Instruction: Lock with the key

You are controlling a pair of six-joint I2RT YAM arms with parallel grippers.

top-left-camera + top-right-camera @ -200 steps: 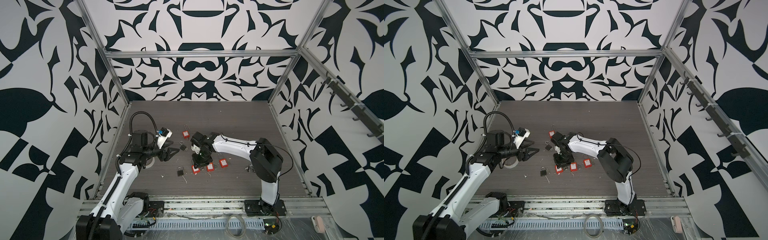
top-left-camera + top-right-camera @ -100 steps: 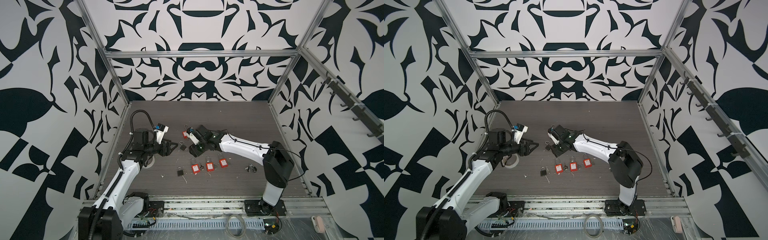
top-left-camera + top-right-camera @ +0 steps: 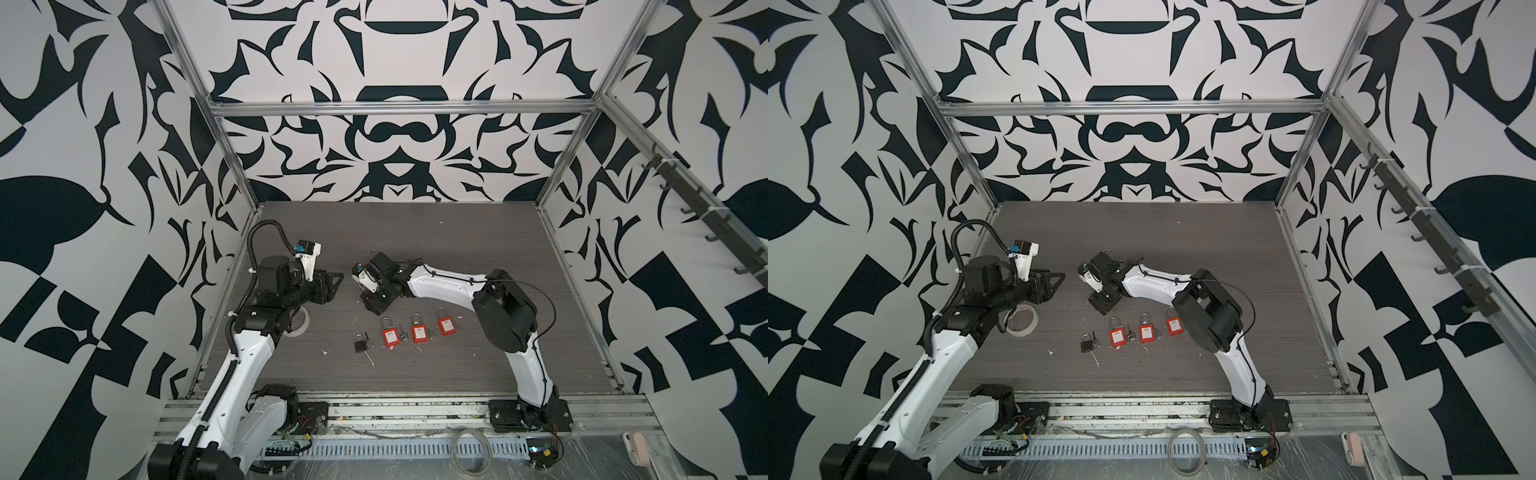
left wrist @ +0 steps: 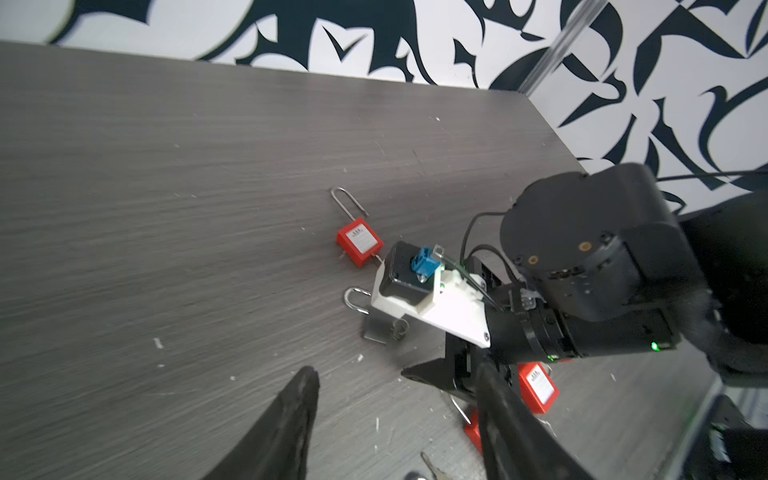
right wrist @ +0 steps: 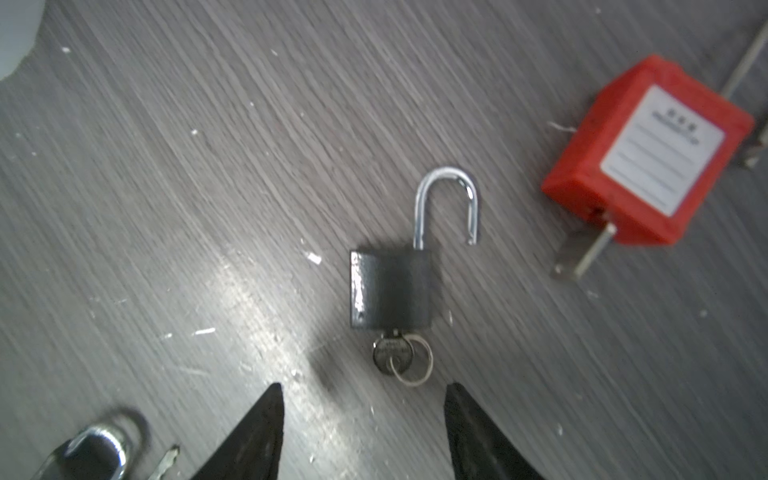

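In both top views the right gripper has left the row of three red padlocks, where it worked a second ago. It now hangs just left of centre, its jaws spread where they were nearly closed then. The left gripper (also spread, holding nothing) faces it from the left, near but apart. A black padlock ends the row on the left, and a tape roll lies under the left arm. The wood-grain table is bare along its far edge, right up to the patterned walls.

From the left wrist, the left fingers frame table with a key on it. Beyond them the right wrist covers part of the grey padlock, with a lone red padlock near it.

From the right wrist, the grey padlock lies flat just ahead of the parted fingertips, untouched. Its shackle is open and the key sits in its base.
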